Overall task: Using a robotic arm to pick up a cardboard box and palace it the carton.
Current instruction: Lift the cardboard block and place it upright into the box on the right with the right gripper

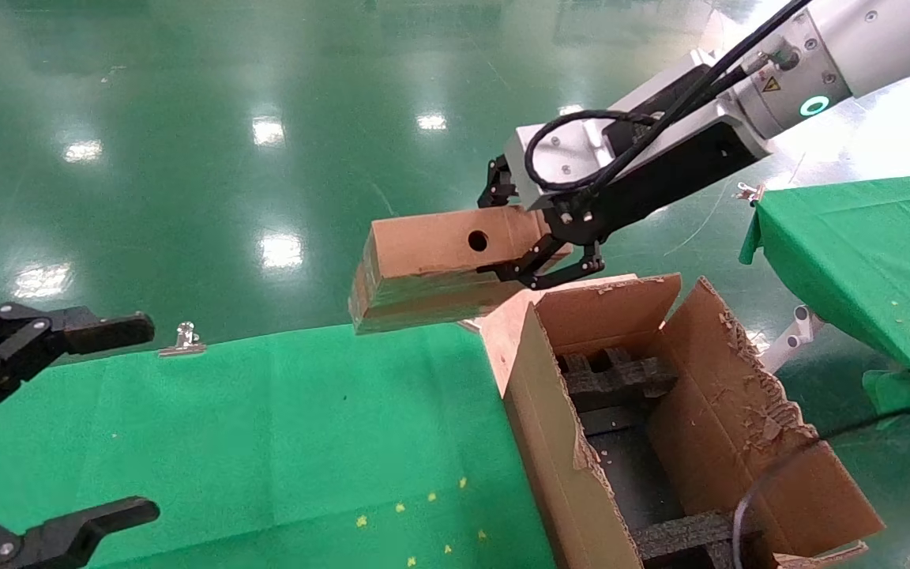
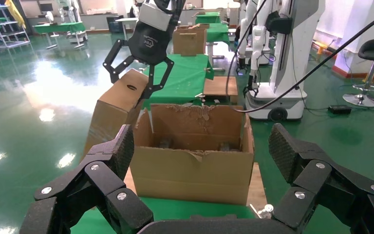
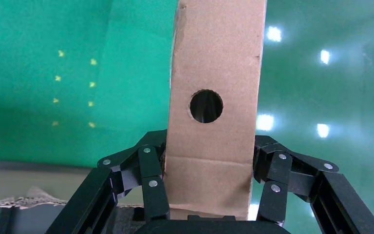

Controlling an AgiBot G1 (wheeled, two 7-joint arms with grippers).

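One cardboard box [image 1: 431, 265], clamped at one end by the right gripper [image 1: 542, 241], held in the air at the carton's [image 1: 708, 427] 11 o'clock; one green table [image 1: 265, 442] below; left gripper [image 1: 60, 427] wide open, empty, at 8 o'clock

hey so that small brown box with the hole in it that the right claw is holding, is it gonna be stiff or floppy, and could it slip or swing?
The cardboard box probably stays stiff: it juts sideways from the right claw without sagging. Likely light, held by one end alone. It might pivot, since most of it overhangs the grip.
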